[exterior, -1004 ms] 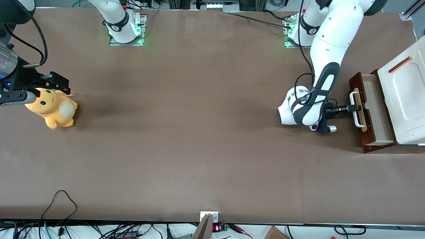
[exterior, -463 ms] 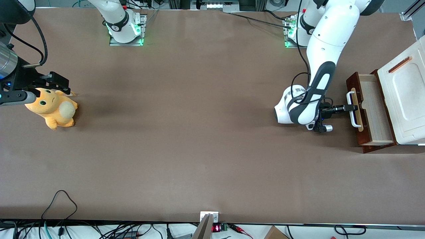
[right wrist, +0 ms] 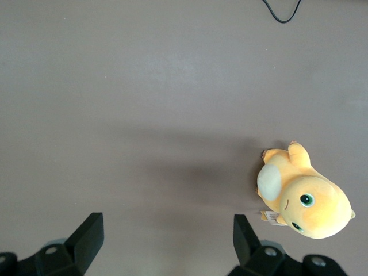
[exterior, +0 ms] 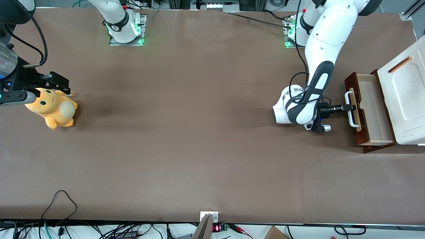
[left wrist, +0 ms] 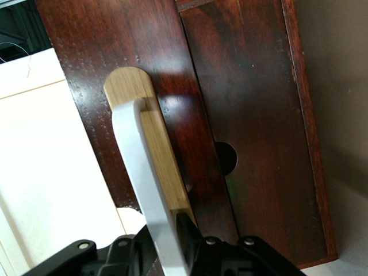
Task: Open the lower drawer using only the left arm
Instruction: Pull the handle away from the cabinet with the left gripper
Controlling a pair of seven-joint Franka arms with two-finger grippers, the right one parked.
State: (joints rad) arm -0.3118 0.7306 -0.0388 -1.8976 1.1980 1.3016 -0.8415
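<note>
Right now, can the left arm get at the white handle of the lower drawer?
Yes, it seems so. The gripper is already at the white handle of the lower drawer, its fingers closed around the bar.

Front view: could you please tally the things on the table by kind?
Plush toy: 1
Lower drawer, pulled out: 1
White cabinet: 1
Hand, shut on the drawer's white handle: 1
Total: 4
</note>
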